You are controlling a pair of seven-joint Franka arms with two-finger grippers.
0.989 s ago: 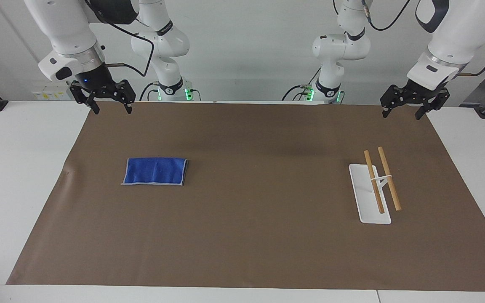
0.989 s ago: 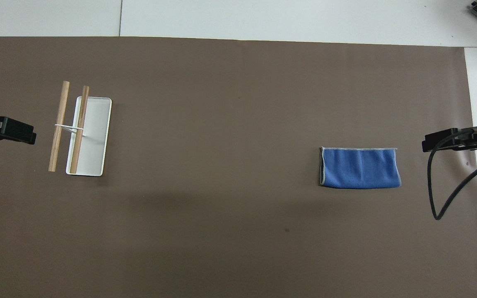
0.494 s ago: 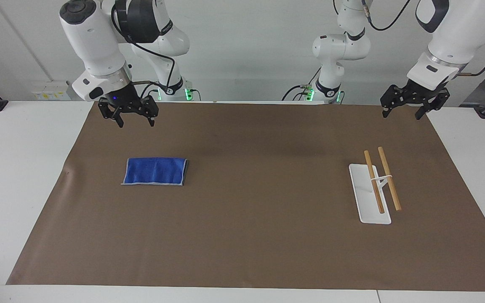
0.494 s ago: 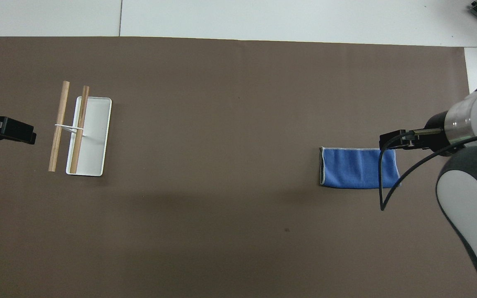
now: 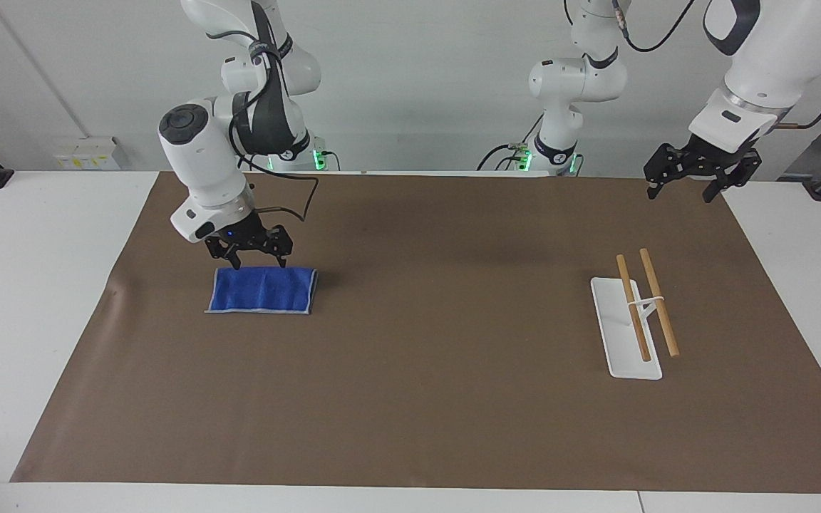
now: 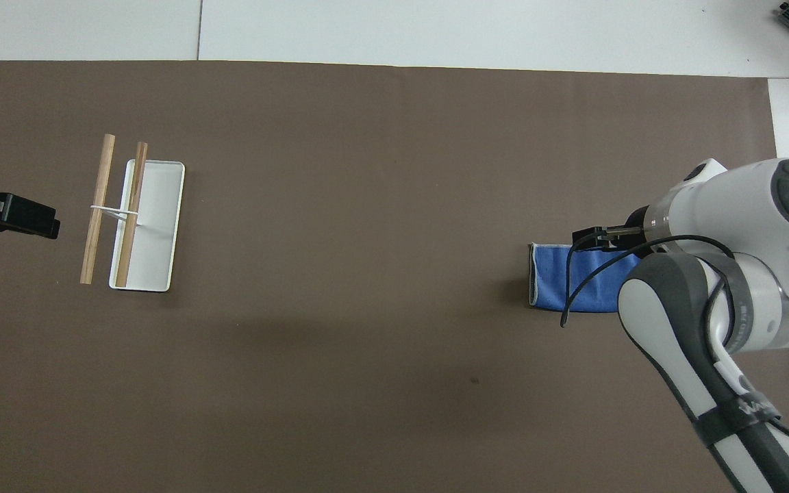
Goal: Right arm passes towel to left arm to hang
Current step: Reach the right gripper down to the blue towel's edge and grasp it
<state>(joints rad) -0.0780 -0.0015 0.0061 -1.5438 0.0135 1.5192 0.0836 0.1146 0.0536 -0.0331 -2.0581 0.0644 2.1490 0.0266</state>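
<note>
The blue towel [image 5: 261,291] lies folded flat on the brown mat [image 5: 417,399], toward the right arm's end of the table. My right gripper [image 5: 260,263] is well above the towel's edge farther from the robots. It is open, its fingertips straddle nothing, and they do not touch the cloth. In the overhead view the right arm covers much of the towel [image 6: 562,277]. My left gripper [image 5: 680,194] hangs open and empty over the mat at the left arm's end, where that arm waits.
A rack with a white base [image 5: 621,356] and two wooden rods [image 5: 660,303] stands on the mat toward the left arm's end, also seen from overhead as the rack [image 6: 158,226]. White table [image 5: 33,299] borders the mat.
The right arm has swung in from the mat's end and come down partway toward the towel's edge. The left arm, the towel and the rack have not moved.
</note>
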